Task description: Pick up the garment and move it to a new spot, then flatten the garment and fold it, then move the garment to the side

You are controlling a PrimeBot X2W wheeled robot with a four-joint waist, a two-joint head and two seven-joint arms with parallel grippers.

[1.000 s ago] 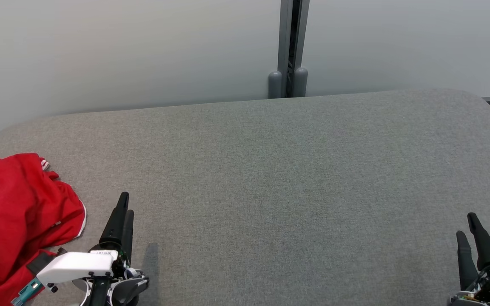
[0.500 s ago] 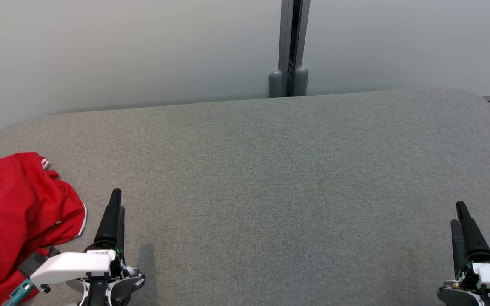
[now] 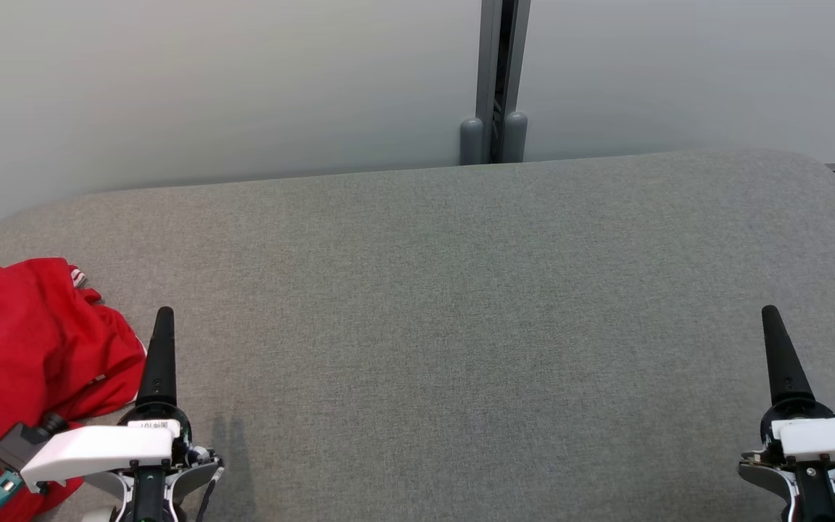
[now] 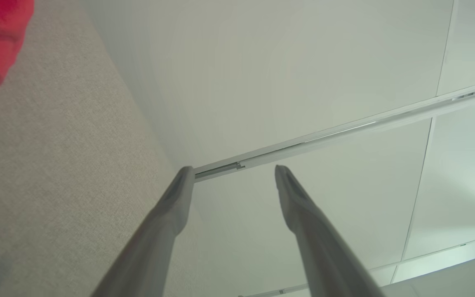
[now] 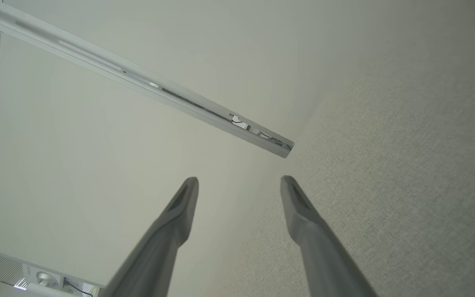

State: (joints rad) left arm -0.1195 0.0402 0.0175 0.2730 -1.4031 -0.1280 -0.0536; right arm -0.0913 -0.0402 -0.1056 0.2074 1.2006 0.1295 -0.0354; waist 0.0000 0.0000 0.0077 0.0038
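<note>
Across the foreground spreads a table (image 3: pixel 461 304) covered in grey woven cloth, matte and faintly nubbly, with rounded far corners. Behind it stands a smooth pale wall (image 3: pixel 243 87), split by a narrow grey post (image 3: pixel 493 80).

At the table's left edge lies the garment (image 3: pixel 19 362), a red heap of thin, soft fabric. It is crumpled into loose folds, shows a white-trimmed hem, and part of it runs off the left of the head view. Bunched like this, it has no clear long axis, though its bulk runs roughly near to far.

The left gripper (image 3: pixel 162 322) stands just beside the heap's right hem, with the garment to its left; whether it touches I cannot tell. In the left wrist view its two tapered dark fingers are spread wide with nothing between them. The right gripper (image 3: pixel 769 319) is well apart at the table's right side, likewise spread wide and empty.

The left arm is clearly nearer, so the pick likely calls for a sideways reach leftward.
</note>
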